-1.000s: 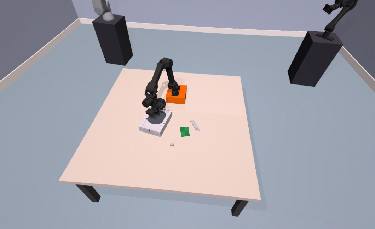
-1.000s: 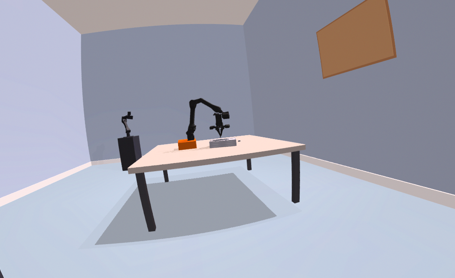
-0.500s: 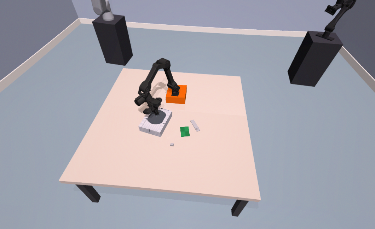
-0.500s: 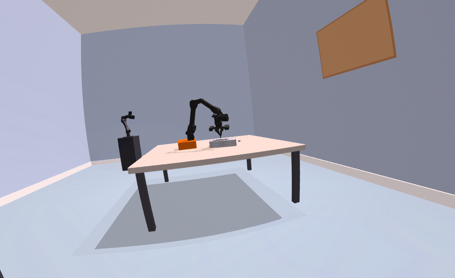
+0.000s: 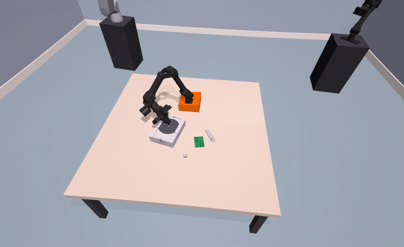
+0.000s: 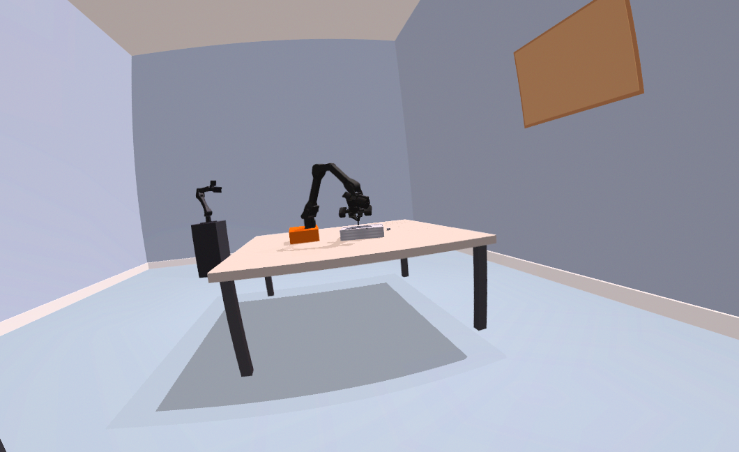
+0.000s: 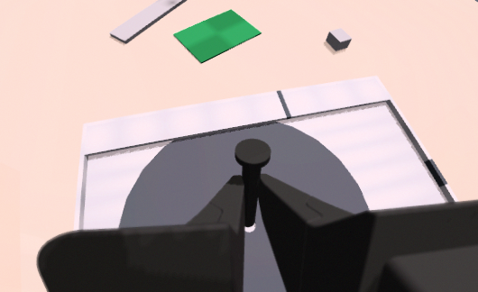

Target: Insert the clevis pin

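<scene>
- Table [image 5: 166,178] [image 6: 433,238] [image 7: 47,81]: bears everything below
- Arm [image 5: 169,71] [image 6: 324,168]: bent over the tray
- Tray [image 5: 161,135] [image 6: 362,233] [image 7: 182,119]: left of centre, top view
- Orange block [image 5: 189,107] [image 6: 303,234]: at the tray's 1 o'clock
- Claw [image 5: 169,123] [image 6: 357,222] [image 7: 251,180]: narrow, gripping the pin
- Disc [image 5: 166,129] [image 7: 182,180]: inside the tray
- Green square [image 5: 199,141] [image 7: 217,36]: tray's 4 o'clock
- Pin [image 7: 252,173]: head up, lower end at the disc's hole in wrist view; entry cannot be told
- Cube [image 5: 185,155] [image 7: 338,40]: tray's 5 o'clock
</scene>
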